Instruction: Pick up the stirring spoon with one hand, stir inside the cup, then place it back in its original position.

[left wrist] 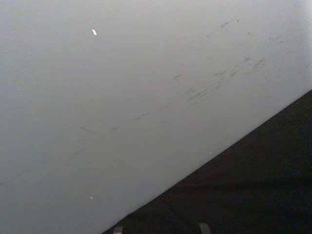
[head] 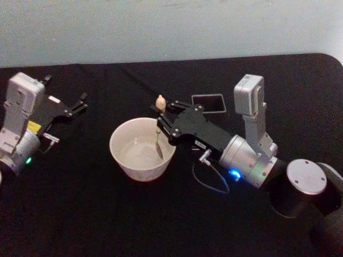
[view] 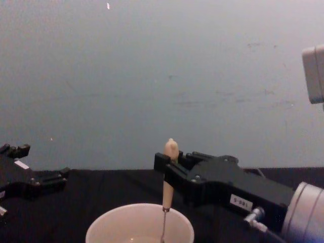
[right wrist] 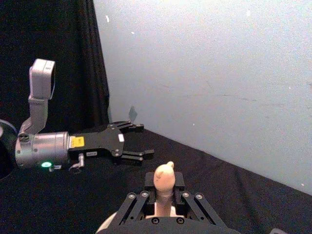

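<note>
Cream-handled stirring spoon (view: 167,174), pinched in the right hand (head: 164,118), dips just inside the cup (head: 140,170) rim.

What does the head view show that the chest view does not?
The head view adds the dark square holder behind the right gripper, and the lower end of the stirring spoon inside the cup. The chest view adds the side look: the spoon stands upright, handle top above the gripper. Both share the cup, the clamped spoon and the open left gripper, parked at left.
</note>
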